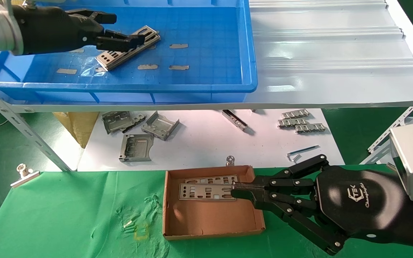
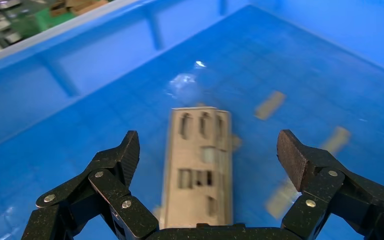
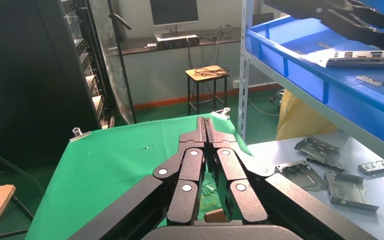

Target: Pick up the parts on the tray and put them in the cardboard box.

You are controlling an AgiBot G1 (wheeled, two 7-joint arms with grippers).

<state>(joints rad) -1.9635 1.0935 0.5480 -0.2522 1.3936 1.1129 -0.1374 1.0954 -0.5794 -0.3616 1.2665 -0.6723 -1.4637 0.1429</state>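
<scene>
Right pincer [image 1: 233,189] pressed together over cardboard box [image 1: 212,222] plates [image 1: 206,191]; left pincer [image 1: 127,30] spread above tray [image 1: 192,86] plate [image 1: 129,48]

A workshop or factory test bay. A slotted steel shelf [image 1: 13,118] carries a blue plastic tray [image 1: 206,87] at ten o'clock, and stamped metal brackets [image 1: 136,147] lie loose on a white board [image 1: 206,143] at the centre. Beyond the green table cover [image 3: 125,155] stand equipment racks [image 3: 87,65], a monitor [image 3: 174,11] on a bench and a stool [image 3: 207,75].
</scene>
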